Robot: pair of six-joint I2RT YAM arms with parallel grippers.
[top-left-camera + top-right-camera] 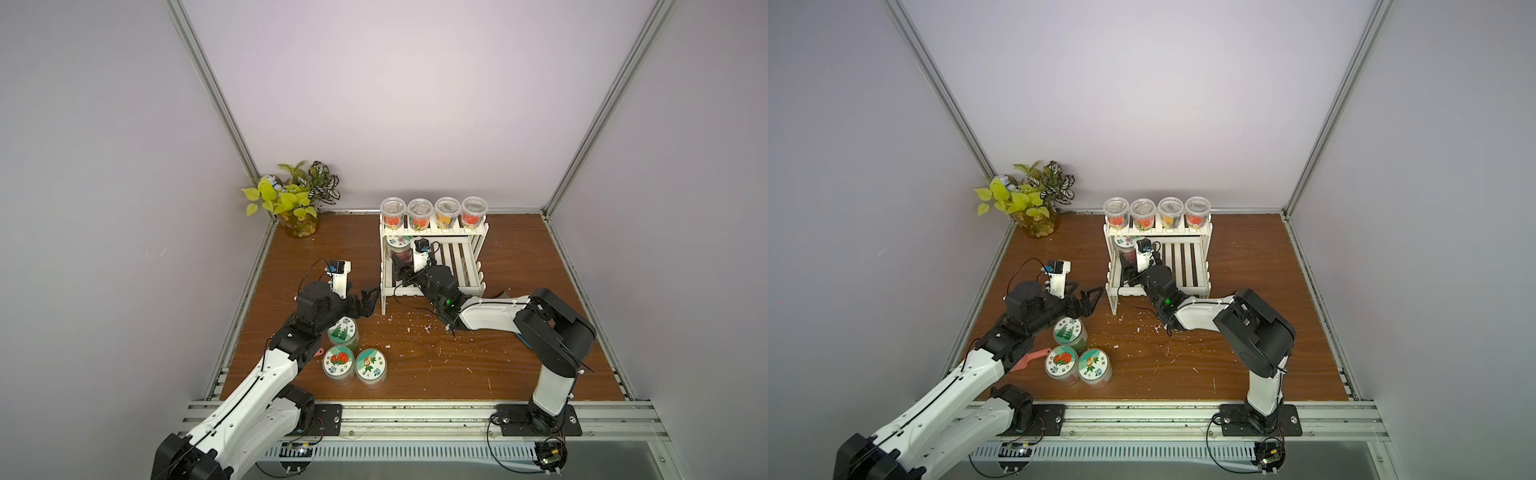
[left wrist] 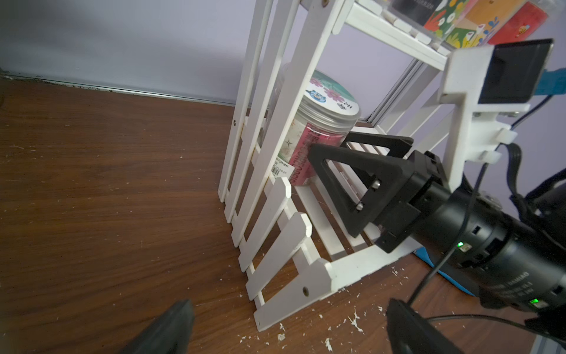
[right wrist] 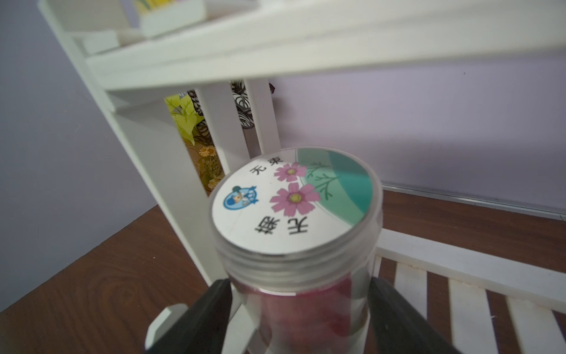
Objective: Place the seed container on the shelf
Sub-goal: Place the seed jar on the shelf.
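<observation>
At the table's [image 1: 478, 357] 7 o'clock, three lidded jars [image 1: 338, 361] stand bunched beside the left arm. Just beyond them, the left gripper [image 1: 365, 296] hangs with its fingers spread wide, close to the shelf's [image 1: 467, 270] 7 o'clock leg. The right gripper [image 2: 332, 145] reaches into the lower tier from 5 o'clock, fingers pressed to both sides of the flower-lidded jar [image 3: 295, 199], which stands upright at the tier's 9 o'clock end. Four clear cups [image 1: 447, 210] line the top tier. A plant [image 1: 291, 195] fills the table's 11 o'clock corner.
</observation>
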